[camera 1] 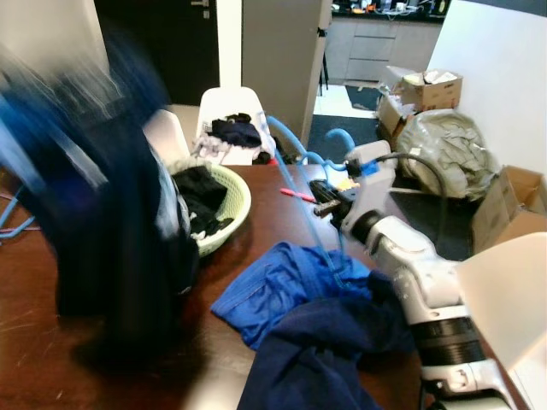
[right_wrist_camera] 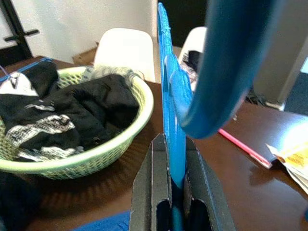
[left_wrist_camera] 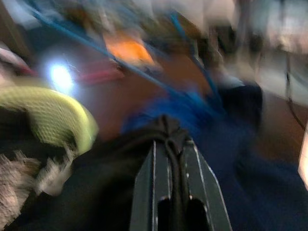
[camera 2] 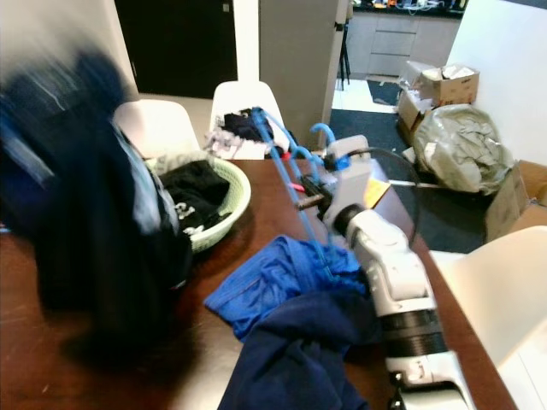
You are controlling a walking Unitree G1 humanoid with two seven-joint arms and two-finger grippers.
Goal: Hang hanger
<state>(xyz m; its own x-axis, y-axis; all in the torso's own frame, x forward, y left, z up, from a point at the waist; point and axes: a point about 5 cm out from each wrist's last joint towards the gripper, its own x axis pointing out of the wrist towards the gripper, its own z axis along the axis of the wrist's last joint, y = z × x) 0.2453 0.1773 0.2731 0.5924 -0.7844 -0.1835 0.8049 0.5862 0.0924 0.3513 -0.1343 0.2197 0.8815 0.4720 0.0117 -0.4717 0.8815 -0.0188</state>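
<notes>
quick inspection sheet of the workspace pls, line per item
surface: dark wooden table, glossy.
job's things: blue hanger clamped in right gripper; blue clothes heaped beside that arm.
clutter: green basket of dark laundry; pink pen.
grippers: left gripper shut on dark garment, blurred.
cables: black cable looping off right wrist.
surroundings: white chairs; cardboard boxes.

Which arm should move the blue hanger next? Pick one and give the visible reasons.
Right. The right gripper is already shut on the blue hanger above the brown table. The left gripper is shut on a dark garment, blurred.
</notes>
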